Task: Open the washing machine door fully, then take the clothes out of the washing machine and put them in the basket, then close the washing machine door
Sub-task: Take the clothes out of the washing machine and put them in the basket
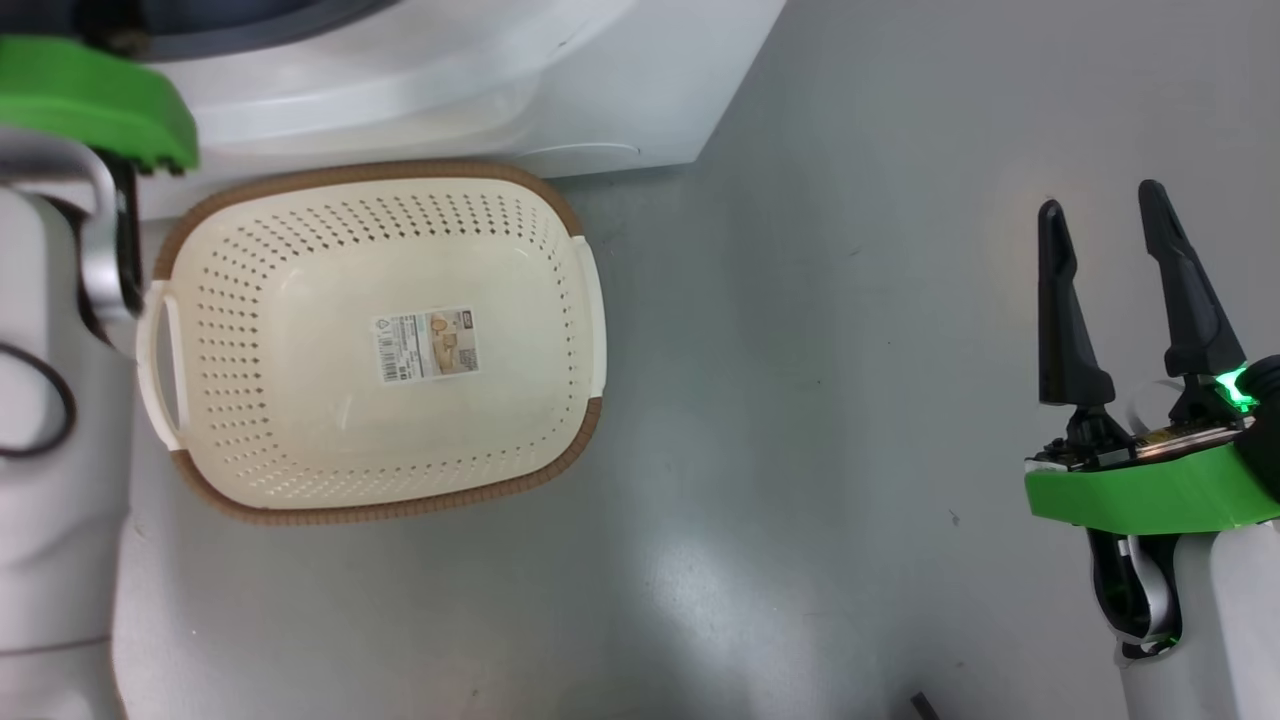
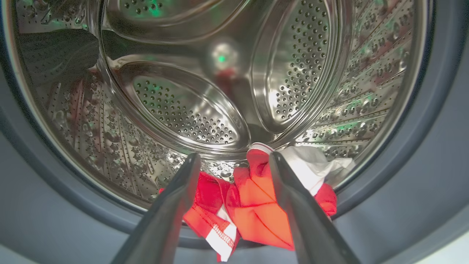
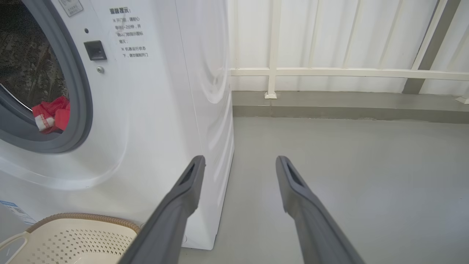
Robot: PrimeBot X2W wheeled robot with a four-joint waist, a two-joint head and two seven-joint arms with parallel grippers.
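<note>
Two grippers: both have their long dark fingers spread, and neither is pinching anything.
Left gripper (image 2: pixel 234 156): it points into the mouth of the washing machine (image 3: pixel 165 110). In the left wrist view its fingers frame the clothes (image 2: pixel 253 205), one finger on each side. Whether they touch the fabric cannot be told.
Left forearm (image 1: pixel 60 400): pale, it runs along the left edge of the head view, just beside the basket's left handle.
Right gripper (image 1: pixel 1100 197): it hangs over bare grey floor (image 1: pixel 850 400), well apart from both the basket and the machine, and points past the machine's front corner.
Clothes: a bright red bundle with white panels and a striped white hem. It lies at the front bottom of the drum (image 2: pixel 183 106) and spills over the lip onto the grey rubber ring (image 2: pixel 432 146). From the right wrist it shows as a red patch low in the opening.
Drum: shiny perforated steel with raised paddles, showing red and green reflections.
Washing machine: a white front-loader with its round opening uncovered. A dark latch socket (image 3: pixel 95 50) and lines of print sit on the front panel beside the ring, and a blue-bordered sticker (image 3: pixel 14 211) sits low on the front.
Basket (image 1: pixel 370 175): cream perforated plastic with a brown woven-look rim and two side handles. It stands on the floor just in front of the machine's base, below the opening. Whether it touches the base cannot be told. A label sticker (image 1: pixel 427 345) lies on its floor.
Background: a white panelled wall with a rail (image 3: pixel 329 71) stands beyond the machine.
</note>
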